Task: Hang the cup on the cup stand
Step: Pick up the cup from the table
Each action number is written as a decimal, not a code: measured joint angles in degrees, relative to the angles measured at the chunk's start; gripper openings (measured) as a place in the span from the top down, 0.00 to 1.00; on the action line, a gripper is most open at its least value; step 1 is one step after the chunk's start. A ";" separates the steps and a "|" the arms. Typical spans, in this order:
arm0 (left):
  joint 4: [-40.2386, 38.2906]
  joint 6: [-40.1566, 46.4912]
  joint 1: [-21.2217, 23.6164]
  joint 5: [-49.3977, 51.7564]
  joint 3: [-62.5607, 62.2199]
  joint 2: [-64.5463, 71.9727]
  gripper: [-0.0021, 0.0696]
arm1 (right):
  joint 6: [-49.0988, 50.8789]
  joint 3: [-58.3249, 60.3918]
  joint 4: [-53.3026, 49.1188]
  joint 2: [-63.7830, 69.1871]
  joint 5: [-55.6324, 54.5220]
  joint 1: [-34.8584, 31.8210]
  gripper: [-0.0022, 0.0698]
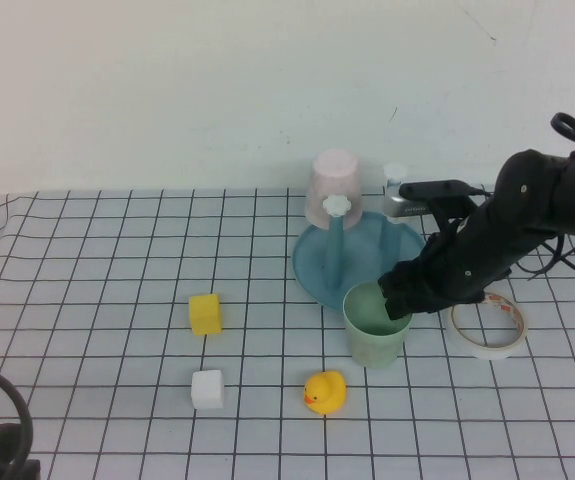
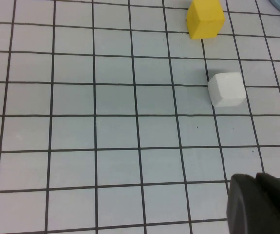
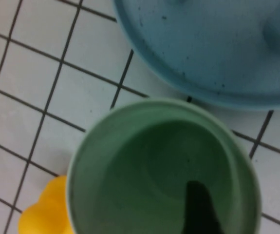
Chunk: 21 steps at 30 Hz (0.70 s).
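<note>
Left hand (image 2: 261, 204) raised over the near-left corner of the gridded tabletop (image 1: 97, 260), shut, holding nothing. Ahead of it: yellow block (image 1: 205, 313), white block (image 1: 207, 389) nearer. Rubber duck (image 1: 325, 392) just left of the cup (image 1: 374, 325). Cup upright, mouth up, against the near rim of the stand (image 1: 312, 268). Pink cup (image 1: 332, 188) sits inverted on a stand peg. Right hand (image 1: 399, 300) at the cup's right rim, one finger (image 3: 200, 207) down inside; whether it grips the wall, cannot tell. Tape roll (image 1: 488, 329) to the right.
</note>
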 joint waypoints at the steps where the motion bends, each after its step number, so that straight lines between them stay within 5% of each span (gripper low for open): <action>1: 0.00 0.00 0.00 0.00 0.00 0.00 0.97 | 0.00 0.00 0.37 0.02 -0.44 0.00 0.41; 10: 0.00 0.40 0.00 0.00 0.00 0.00 0.97 | 0.00 0.00 3.36 2.08 -1.61 0.00 0.89; 21: -2.21 2.37 0.00 0.66 0.00 0.00 0.97 | -1.46 0.00 6.52 2.28 -1.13 0.00 0.94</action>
